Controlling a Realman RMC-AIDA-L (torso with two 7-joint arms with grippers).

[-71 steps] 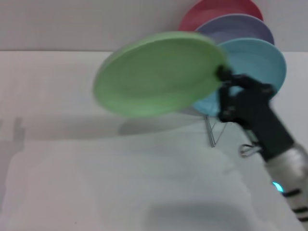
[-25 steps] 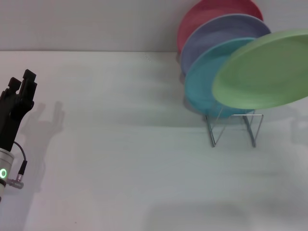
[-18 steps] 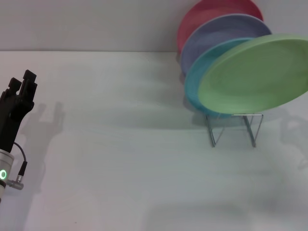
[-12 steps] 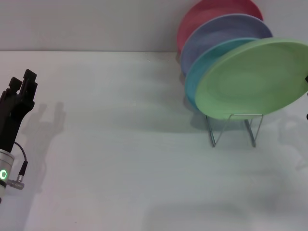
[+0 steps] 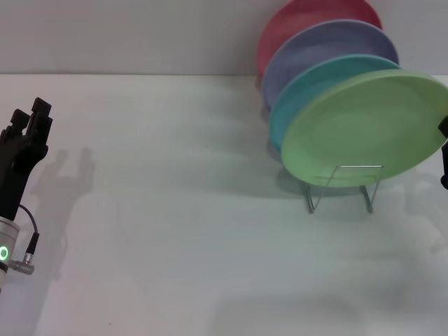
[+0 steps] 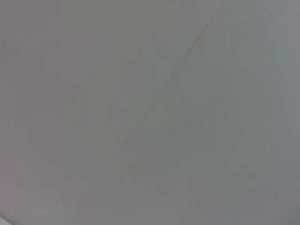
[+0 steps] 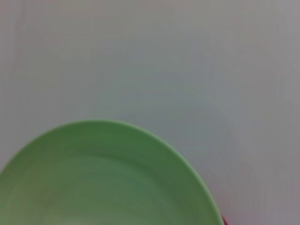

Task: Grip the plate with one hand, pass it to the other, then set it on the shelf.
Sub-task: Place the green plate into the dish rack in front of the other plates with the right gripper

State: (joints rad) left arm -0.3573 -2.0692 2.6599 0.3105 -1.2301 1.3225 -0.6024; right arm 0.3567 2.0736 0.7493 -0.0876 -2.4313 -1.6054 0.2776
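The light green plate [image 5: 360, 126] hangs tilted at the front of the silver wire shelf [image 5: 310, 200], just in front of the sky-blue plate [image 5: 301, 94]. A front wire loop of the shelf crosses the plate's lower edge. My right gripper [image 5: 444, 150] shows only as black parts at the right border, at the plate's right rim, shut on it. The plate also fills the lower part of the right wrist view [image 7: 103, 183]. My left gripper [image 5: 29, 120] is open and empty, parked level at the far left of the table.
A lavender plate [image 5: 315, 45] and a red plate [image 5: 301, 14] stand in the shelf behind the sky-blue one. The white table [image 5: 175, 231] ends at a pale back wall. The left wrist view shows only a plain grey surface.
The green plate has moved right and down from the middle of the view, settling closer to the shelf behind its front loop. The right gripper has mostly gone out of view. The left arm has moved into view at the far left.
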